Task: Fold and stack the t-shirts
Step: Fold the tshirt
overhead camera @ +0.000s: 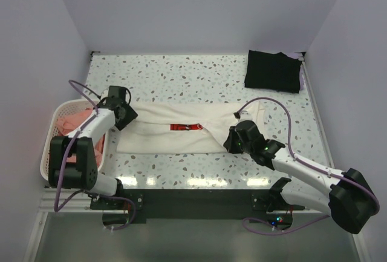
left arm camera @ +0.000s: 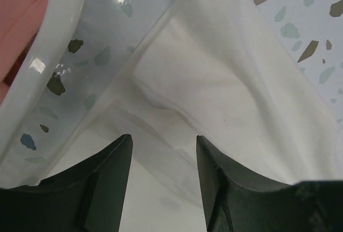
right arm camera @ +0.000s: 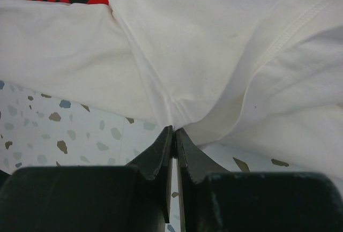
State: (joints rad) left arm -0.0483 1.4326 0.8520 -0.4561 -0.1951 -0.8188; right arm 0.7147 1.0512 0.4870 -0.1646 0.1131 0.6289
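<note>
Pinching an edge of the white shirt (right arm camera: 214, 55) in our right pincer (right arm camera: 173, 131), clamped to pull a fold, we hang the left pincer (left arm camera: 163, 142) wide above the shirt's other end, beside the basket (left arm camera: 51, 44), ready to match

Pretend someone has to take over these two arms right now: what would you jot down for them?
The left tool is open, hovering over the left end of the white t-shirt, beside the basket.
The right tool is shut on a pinch of that shirt's near edge.
Done: the black t-shirt lies folded at the far right corner. The white one is folded into a long band.
Left: finish folding the white one, stack it, then take the pink t-shirts from the basket.
</note>
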